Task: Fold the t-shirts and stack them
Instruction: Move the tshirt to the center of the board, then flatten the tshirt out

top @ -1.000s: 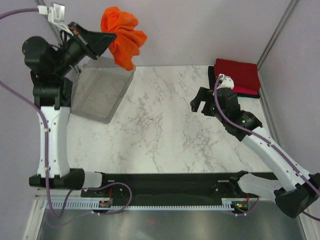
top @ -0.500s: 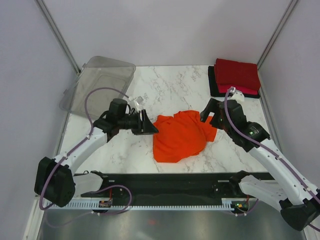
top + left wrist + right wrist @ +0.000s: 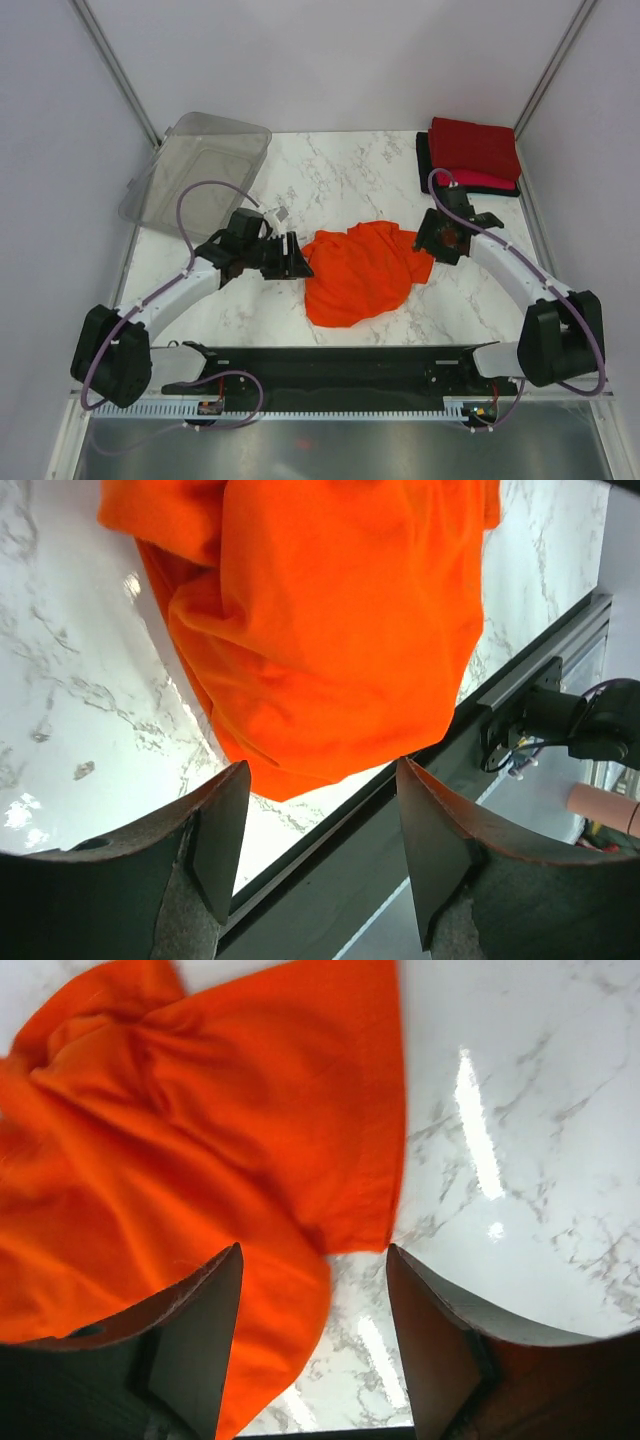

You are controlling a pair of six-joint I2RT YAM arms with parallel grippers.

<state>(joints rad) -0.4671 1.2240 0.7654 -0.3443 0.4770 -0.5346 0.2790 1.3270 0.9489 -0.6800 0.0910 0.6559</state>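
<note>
A bright orange t-shirt (image 3: pixel 360 272) lies crumpled in the middle of the marble table. My left gripper (image 3: pixel 297 262) is at its left edge, open, with nothing between its fingers; in the left wrist view the shirt (image 3: pixel 330 630) lies just ahead of the gripper (image 3: pixel 320 820). My right gripper (image 3: pixel 428 243) hovers at the shirt's right edge, open; in the right wrist view the gripper (image 3: pixel 315 1300) stands over a corner of the cloth (image 3: pixel 200 1160). At the back right a dark red folded shirt (image 3: pixel 475 148) tops a pinkish-red one (image 3: pixel 497 181) and a black one (image 3: pixel 424 160).
A clear plastic bin (image 3: pixel 195 175) sits tilted at the back left corner. A black rail (image 3: pixel 340 362) runs along the table's near edge. Metal frame posts rise at both back corners.
The left arm brought the orange shirt down from above the bin to the table's middle and let it go. The right arm moved in to the shirt's right edge.
</note>
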